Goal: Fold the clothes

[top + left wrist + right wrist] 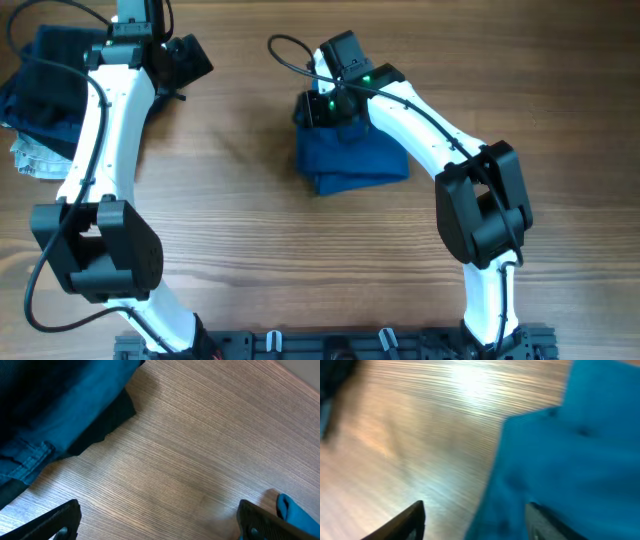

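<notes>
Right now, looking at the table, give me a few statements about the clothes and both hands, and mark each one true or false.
1. The blue T-shirt lies as a folded bundle near the middle of the table. True.
2. The left hand is gripping the T-shirt. False: it is open over bare wood, near the dark garments.
3. The right hand is at the T-shirt's far edge. True.
4. The whitish patterned cloth lies on top of the T-shirt. False: it sits at the table's left edge, by the dark garments.
5. The right hand is pinched shut. False: its fingers stand apart.
</notes>
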You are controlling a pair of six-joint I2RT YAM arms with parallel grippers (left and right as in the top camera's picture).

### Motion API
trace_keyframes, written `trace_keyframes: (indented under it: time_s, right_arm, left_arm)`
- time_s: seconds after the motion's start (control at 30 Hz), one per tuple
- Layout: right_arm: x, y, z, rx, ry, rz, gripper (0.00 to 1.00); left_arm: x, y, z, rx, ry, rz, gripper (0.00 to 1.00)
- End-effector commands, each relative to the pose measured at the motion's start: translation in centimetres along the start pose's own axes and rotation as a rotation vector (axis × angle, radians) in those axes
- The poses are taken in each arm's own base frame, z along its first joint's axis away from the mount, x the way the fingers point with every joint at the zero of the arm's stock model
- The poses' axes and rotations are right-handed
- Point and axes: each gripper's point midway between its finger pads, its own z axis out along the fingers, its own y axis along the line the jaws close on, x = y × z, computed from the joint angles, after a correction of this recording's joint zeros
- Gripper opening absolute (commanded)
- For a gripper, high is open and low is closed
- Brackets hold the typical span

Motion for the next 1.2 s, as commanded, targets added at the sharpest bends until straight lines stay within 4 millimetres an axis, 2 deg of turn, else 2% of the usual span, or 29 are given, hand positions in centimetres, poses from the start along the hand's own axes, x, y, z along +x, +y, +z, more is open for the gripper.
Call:
trace_keyframes:
  time_s: [0.0,0.13,0.2,0.27,0.33,0.37,0.47,0.57,0.6,0.67,0.73,0.77,0.83,0.9,0.93,1.0,1.07,1.17]
  right_arm:
    - [0.7,2.9,-0.3,-0.227,0.043,-0.108,0.67]
    - [-1.8,2.3,-5.2,-0.234,-0.043,-0.144,0.64]
    - [-3.1,-0.1,-7.0,-0.183,-0.090,-0.103,0.63]
    - [-3.8,-2.6,-7.6,-0.162,-0.110,-0.067,0.47]
    - [-4.7,-5.4,-8.4,-0.137,-0.146,-0.049,0.14]
    - [-5.0,-6.5,-8.7,-0.124,-0.158,-0.037,0.06]
    - [-4.3,-8.6,-7.6,-0.102,-0.138,0.001,0.04]
    - [-2.3,-12.4,-3.1,-0.013,-0.057,0.058,0.04]
    - [-1.8,-13.0,-2.1,-0.012,-0.043,0.066,0.04]
    - [0.1,-14.7,1.0,-0.009,0.019,0.102,0.04]
    - [0.9,-15.3,2.4,-0.017,0.042,0.143,0.04]
    - [0.4,-14.8,2.2,-0.039,0.024,0.132,0.04]
    - [-2.7,-13.3,-0.1,-0.060,-0.058,0.085,0.04]
    - [-6.7,-10.0,-4.8,-0.107,-0.170,0.009,0.04]
    - [-7.8,-8.3,-6.8,-0.137,-0.211,-0.024,0.04]
    - [-8.4,-5.9,-9.1,-0.156,-0.247,-0.065,0.04]
    - [-7.5,-4.0,-8.4,-0.177,-0.210,-0.059,0.04]
    - [-5.0,-2.2,-4.6,-0.163,-0.123,-0.079,0.04]
  left_arm:
    - [-0.1,0.2,0.2,-0.007,-0.003,0.000,1.00]
    - [-0.1,0.2,0.2,-0.007,-0.003,0.000,1.00]
    - [-0.1,0.2,0.2,-0.007,-0.003,0.000,1.00]
    - [-0.1,0.2,0.2,-0.007,-0.003,0.000,1.00]
    - [-0.1,0.2,0.2,-0.007,-0.003,0.000,1.00]
    - [-0.1,0.2,0.2,-0.007,-0.003,0.000,1.00]
    - [-0.1,0.2,0.2,-0.007,-0.003,0.000,1.00]
    - [-0.1,0.2,0.2,-0.007,-0.003,0.000,1.00]
    - [-0.1,0.2,0.2,-0.007,-0.003,0.000,1.00]
    - [-0.1,0.2,0.2,-0.007,-0.003,0.000,1.00]
    - [-0.1,0.2,0.2,-0.007,-0.003,0.000,1.00]
    - [-0.1,0.2,0.2,-0.007,-0.003,0.000,1.00]
    - [-0.1,0.2,0.2,-0.007,-0.003,0.000,1.00]
    - [-0.1,0.2,0.2,-0.007,-0.003,0.000,1.00]
    - [-0.1,0.2,0.2,-0.007,-0.003,0.000,1.00]
    - [-0.1,0.2,0.2,-0.007,-0.003,0.000,1.00]
    - [-0.1,0.2,0.2,-0.007,-0.003,0.000,1.00]
    - [-0.1,0.2,0.2,-0.007,-0.003,0.000,1.00]
